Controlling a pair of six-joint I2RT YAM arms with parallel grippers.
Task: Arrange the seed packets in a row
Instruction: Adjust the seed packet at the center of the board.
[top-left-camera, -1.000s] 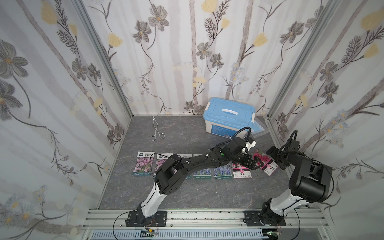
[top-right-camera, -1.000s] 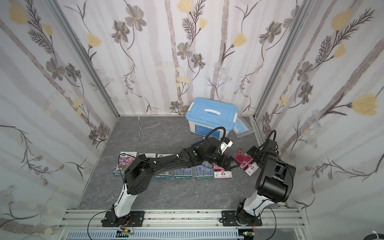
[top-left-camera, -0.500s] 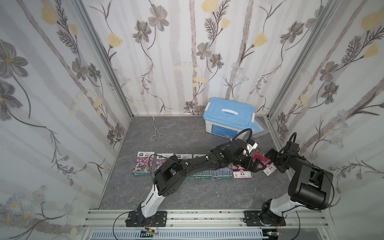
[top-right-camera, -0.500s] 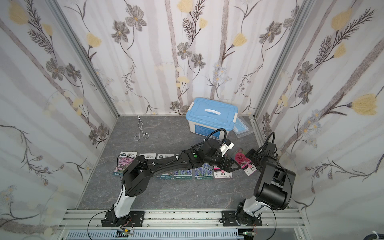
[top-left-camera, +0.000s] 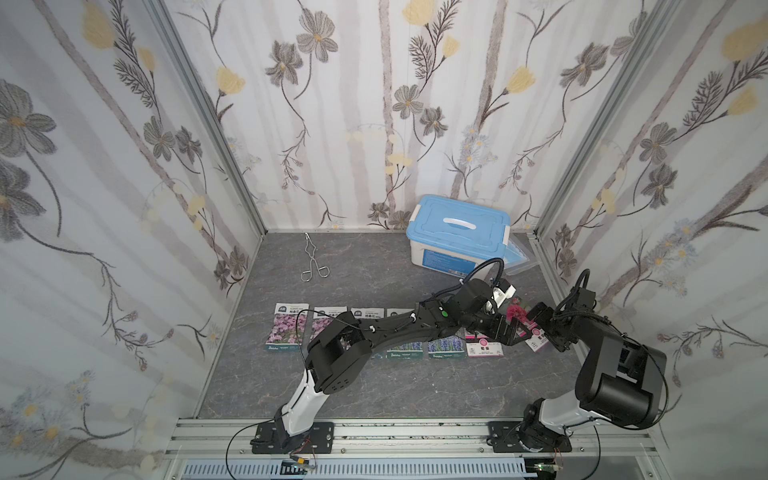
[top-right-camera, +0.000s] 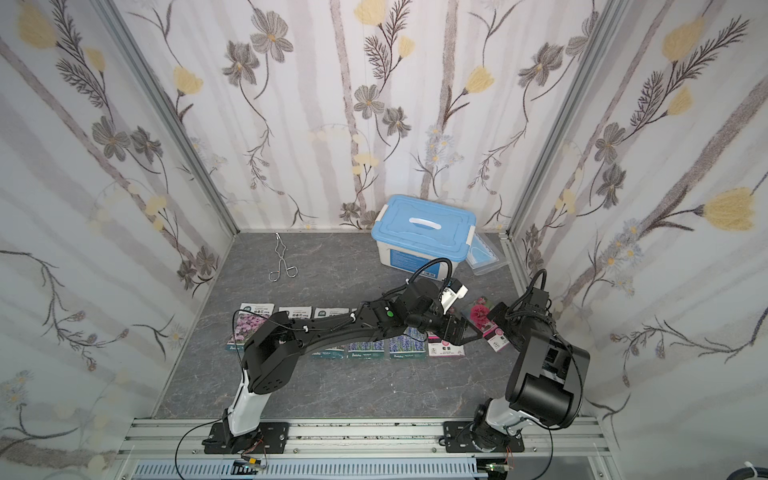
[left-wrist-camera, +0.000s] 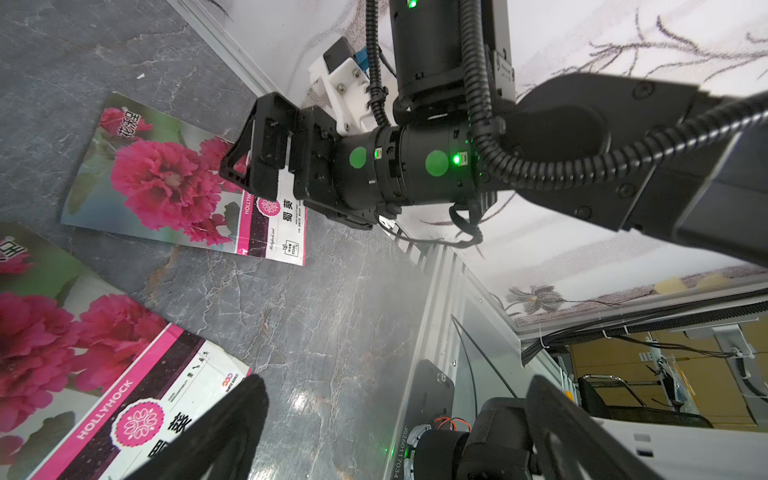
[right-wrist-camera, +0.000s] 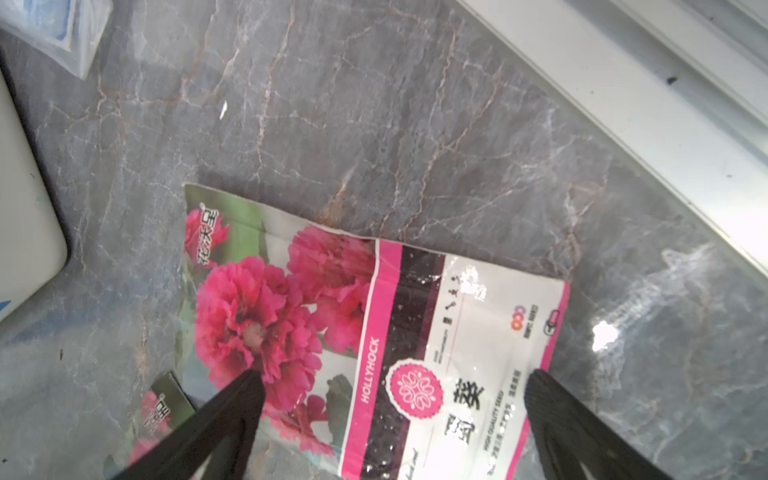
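The right gripper (right-wrist-camera: 395, 390) stood with its jaws spread wide and nothing clamped, its two dark fingers (right-wrist-camera: 232, 411) straddling the printed end of the loose hollyhock packet (right-wrist-camera: 332, 311). That packet lay flat and skewed on the grey marble floor (right-wrist-camera: 374, 104), directly under and ahead of the gripper. Whether the fingertips touched it could not be told. Just off one fingertip showed a corner of the row-end hollyhock packet (right-wrist-camera: 166, 399). Farther ahead were the rounded corner of the blue-lidded box (right-wrist-camera: 25, 249) and the clear pouch (right-wrist-camera: 54, 25), with the aluminium rail (right-wrist-camera: 623, 83) running along one side.

The left gripper (left-wrist-camera: 395, 415) was likewise wide open and empty. One finger (left-wrist-camera: 232, 419) hung over the white corner of the row-end packet, and the other sat over the frame edge. Straight ahead of it, close by, the right gripper crowded the loose packet from the opposite end, so the two tools faced each other across it in both top views.

Behind the left gripper, its own forearm (top-left-camera: 395, 328) lay across the row and hid much of the middle packets. Along it sat two lavender packets (top-left-camera: 444, 348) and, at the far end, the pink-flower packets (top-left-camera: 287, 328). The metal tongs (top-left-camera: 312, 262) lay well away from both grippers
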